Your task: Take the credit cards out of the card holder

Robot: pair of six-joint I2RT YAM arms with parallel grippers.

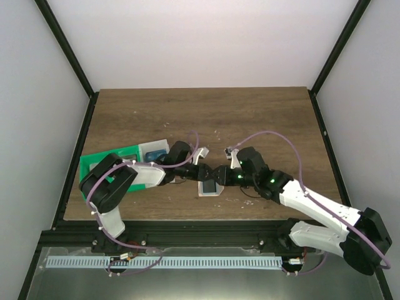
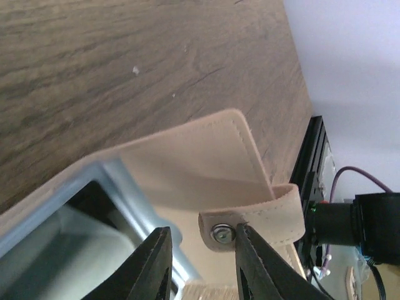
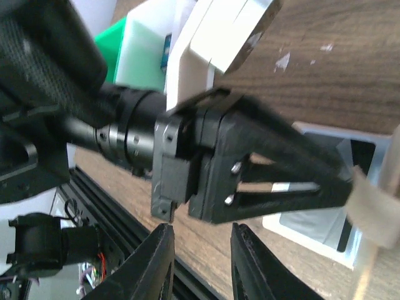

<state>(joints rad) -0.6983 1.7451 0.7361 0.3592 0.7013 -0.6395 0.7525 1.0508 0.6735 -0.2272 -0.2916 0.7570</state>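
A tan card holder (image 1: 210,188) lies right of the green tray (image 1: 89,164), with the left gripper (image 2: 203,231) narrowly parted around its snap strap (image 2: 265,212) and the right gripper (image 3: 201,228), farther from the tray, narrowly parted and empty.

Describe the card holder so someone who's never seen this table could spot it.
On the wooden table, look near the middle of the front edge. The card holder sits there: flat, tan outside, blue-grey panel inside, with a snap strap, unlike the green tray to its left.
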